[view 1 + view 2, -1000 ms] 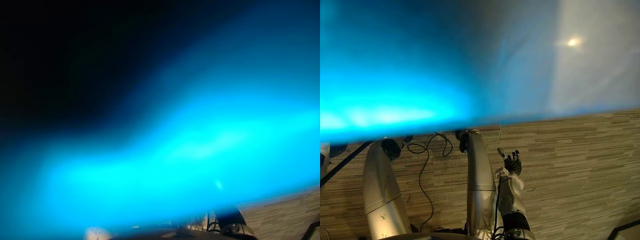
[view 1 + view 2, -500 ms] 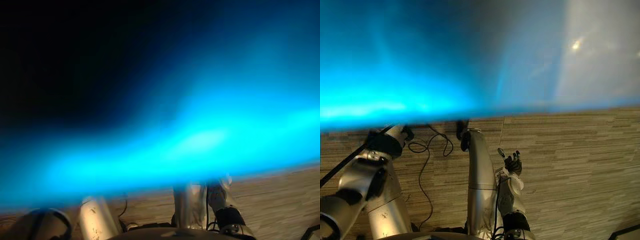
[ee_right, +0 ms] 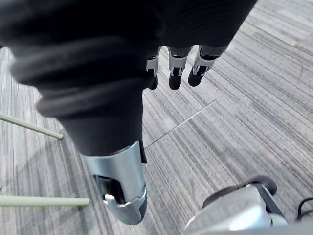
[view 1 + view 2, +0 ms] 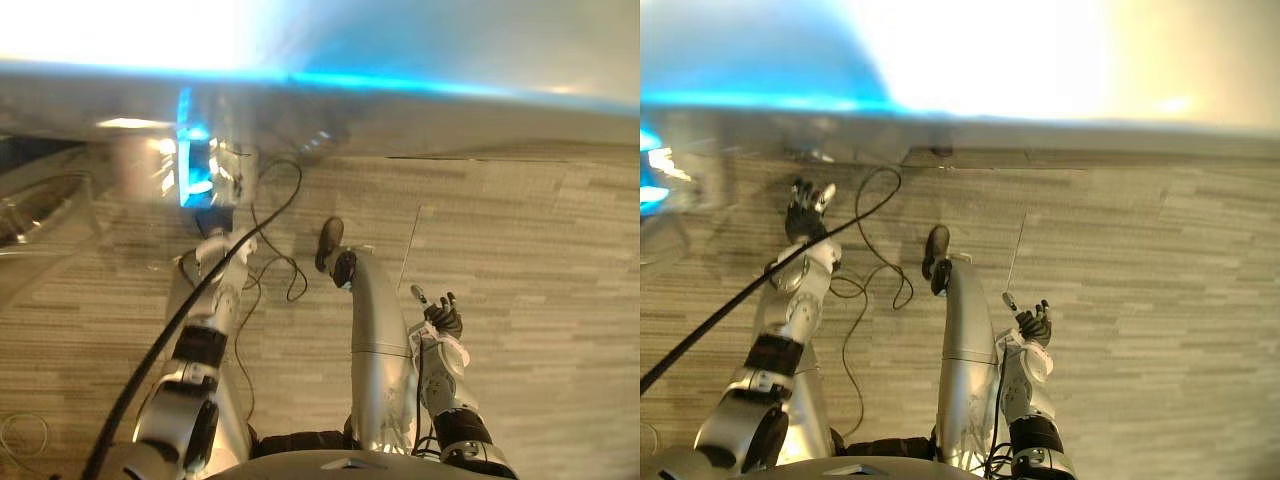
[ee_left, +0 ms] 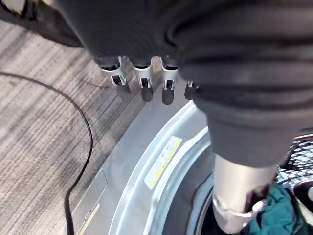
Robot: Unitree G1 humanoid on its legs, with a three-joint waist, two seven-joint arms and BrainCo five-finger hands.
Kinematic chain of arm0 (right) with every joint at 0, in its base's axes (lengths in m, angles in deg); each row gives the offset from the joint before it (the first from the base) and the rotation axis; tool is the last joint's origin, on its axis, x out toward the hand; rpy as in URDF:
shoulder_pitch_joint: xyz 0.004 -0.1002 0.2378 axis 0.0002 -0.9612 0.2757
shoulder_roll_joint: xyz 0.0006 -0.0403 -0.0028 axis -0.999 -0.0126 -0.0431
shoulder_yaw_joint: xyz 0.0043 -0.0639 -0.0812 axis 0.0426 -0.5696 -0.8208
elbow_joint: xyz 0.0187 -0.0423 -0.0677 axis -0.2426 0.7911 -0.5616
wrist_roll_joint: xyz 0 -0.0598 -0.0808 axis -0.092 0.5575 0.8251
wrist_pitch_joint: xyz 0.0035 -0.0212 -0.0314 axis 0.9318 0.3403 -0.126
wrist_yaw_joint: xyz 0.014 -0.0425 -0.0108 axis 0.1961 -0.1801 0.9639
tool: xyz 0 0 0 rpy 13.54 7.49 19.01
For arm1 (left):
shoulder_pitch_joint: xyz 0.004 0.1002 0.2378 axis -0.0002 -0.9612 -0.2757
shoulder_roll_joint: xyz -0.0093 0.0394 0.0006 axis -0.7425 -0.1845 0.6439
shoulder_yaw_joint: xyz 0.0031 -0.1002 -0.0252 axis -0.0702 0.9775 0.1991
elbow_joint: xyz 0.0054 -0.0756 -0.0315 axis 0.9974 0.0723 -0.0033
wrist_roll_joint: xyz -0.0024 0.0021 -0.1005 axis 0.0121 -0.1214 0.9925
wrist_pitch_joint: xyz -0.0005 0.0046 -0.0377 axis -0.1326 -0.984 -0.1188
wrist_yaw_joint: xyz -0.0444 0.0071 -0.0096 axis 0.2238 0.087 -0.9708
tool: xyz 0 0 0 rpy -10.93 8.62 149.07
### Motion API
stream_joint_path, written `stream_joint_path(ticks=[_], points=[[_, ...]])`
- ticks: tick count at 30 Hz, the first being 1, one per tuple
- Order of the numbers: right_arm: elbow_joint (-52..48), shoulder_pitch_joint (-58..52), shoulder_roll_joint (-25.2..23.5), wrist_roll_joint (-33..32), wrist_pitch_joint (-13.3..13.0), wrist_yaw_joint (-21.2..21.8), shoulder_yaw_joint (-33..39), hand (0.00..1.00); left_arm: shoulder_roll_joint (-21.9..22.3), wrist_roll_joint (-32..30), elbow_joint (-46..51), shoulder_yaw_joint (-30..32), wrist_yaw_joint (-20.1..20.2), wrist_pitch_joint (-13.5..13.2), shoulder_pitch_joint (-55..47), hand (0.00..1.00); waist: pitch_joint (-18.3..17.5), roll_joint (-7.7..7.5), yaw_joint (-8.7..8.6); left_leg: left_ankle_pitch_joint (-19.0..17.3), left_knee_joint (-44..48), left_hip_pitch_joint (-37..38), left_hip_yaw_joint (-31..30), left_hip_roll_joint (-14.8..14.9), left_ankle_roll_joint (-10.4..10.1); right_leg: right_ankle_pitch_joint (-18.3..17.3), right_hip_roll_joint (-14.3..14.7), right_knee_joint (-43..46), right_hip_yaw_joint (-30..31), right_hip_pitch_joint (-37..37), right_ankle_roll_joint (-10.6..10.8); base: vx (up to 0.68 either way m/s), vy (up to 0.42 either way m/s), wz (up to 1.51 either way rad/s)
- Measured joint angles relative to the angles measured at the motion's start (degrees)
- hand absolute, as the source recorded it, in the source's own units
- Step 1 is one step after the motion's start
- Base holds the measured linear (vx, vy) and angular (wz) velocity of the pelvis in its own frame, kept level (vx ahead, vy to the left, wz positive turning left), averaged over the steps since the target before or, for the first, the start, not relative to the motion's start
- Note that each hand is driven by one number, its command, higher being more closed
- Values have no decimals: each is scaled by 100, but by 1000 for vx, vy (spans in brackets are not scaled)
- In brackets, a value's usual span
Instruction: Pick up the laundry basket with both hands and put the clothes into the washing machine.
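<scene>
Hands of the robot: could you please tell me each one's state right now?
Left hand: open, holding nothing.
Right hand: open, holding nothing.

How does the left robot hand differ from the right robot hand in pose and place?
The left robot hand reaches forward; the right robot hand hangs low, close in. Past the left one lies the washing machine's rim with a teal cloth inside; past the right one, striped floor. Both are open and hold nothing.

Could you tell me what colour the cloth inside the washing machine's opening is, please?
Dark teal; the crumpled cloth shows best in the left wrist view.
</scene>
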Motion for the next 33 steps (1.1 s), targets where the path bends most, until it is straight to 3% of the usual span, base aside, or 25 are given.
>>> stream_joint_path(ticks=[4, 7, 10, 12, 15, 17, 18, 21, 23, 25, 30, 33], points=[[371, -258, -40, 259, 173, 206, -30, 0, 73, -6, -410, -124, 540, 28, -698, 0, -78, 91, 119, 410, -1322, 1737, 169, -302, -14, 267, -60, -1047, -184, 1629, 5, 21, -78, 19], [692, -618, -54, 455, 305, 264, -32, 0, 192, -71, -979, 43, 815, 151, -1267, 0, -590, 173, 143, 669, -2058, 2586, 254, -512, -44, 327, -148, -1513, -291, 2392, 29, 109, -36, 19], [1016, -918, -63, 695, 422, 487, 114, 0, 301, -538, -1666, 417, 999, 287, -1842, 0, -1117, 323, 194, 846, -2726, 3574, 275, -636, -114, 360, -156, -2042, -466, 3381, 83, 138, -23, 16], [1125, -1062, -70, 980, 527, 600, 311, 0, 361, -1026, -2152, 791, 1116, 392, -2196, 0, -1574, 508, 239, 917, -3071, 4134, 263, -663, -156, 375, -137, -2407, -609, 3978, 108, 114, -19, 12], [1268, -1014, -59, 1135, 544, 702, 593, 0, 457, -1442, -2496, 1111, 1158, 437, -2380, 0, -1808, 699, 287, 1013, -3071, 4441, 337, -657, -146, 425, -92, -2727, -684, 4468, 104, 53, -3, 10], [1426, -910, -131, 1228, 551, 724, 786, 0, 496, -1686, -2636, 1375, 1227, 497, -2380, 0, -1896, 695, 264, 737, -2448, 4358, 507, -549, -112, 604, -101, -3015, -837, 4687, 56, 8, 56, 15], [1516, -908, -146, 1353, 608, 737, 1002, 0, 575, -1809, -2778, 1684, 1253, 529, -2390, 0, -1936, 742, 262, 164, -1271, 4385, 630, -395, -167, 670, -73, -3168, -886, 4974, 86, 21, 89, 6], [1772, -874, -142, 1486, 676, 762, 1439, 0, 668, -1932, -3149, 2092, 1311, 555, -2362, 0, -2149, 850, 230, -90, -1527, 4657, 674, -410, -276, 1008, 84, -3753, -909, 5276, 205, 10, 118, 0], [2165, -748, -218, 1567, 753, 856, 1614, 0, 538, -1963, -3345, 2130, 1305, 594, -2380, 0, -2367, 711, 239, -38, -2645, 5009, 699, -688, -194, 1499, 196, -4534, -848, 5371, 247, -2, 80, -21], [2422, -685, -332, 1562, 792, 870, 1681, 0, 314, -1978, -3514, 2035, 1307, 647, -2386, 0, -2434, 456, 192, 439, -3596, 5300, 721, -1036, -32, 1848, 132, -5017, -763, 5429, 241, -46, 60, -10], [2562, -811, -204, 1559, 778, 958, 1690, 0, 166, -2483, -3696, 1618, 1347, 653, -2452, 0, -2450, 479, 112, 1035, -4877, 6002, 834, -1339, 10, 1922, 100, -5187, -599, 5541, 202, -100, 40, -9], [2555, -929, -196, 1560, 778, 1001, 1670, 0, 86, -2781, -3875, 1603, 1364, 701, -2402, 0, -2463, 437, 98, 1069, -4996, 6015, 896, -1356, -13, 1974, 186, -5193, -278, 5322, 146, -110, 21, -49]])
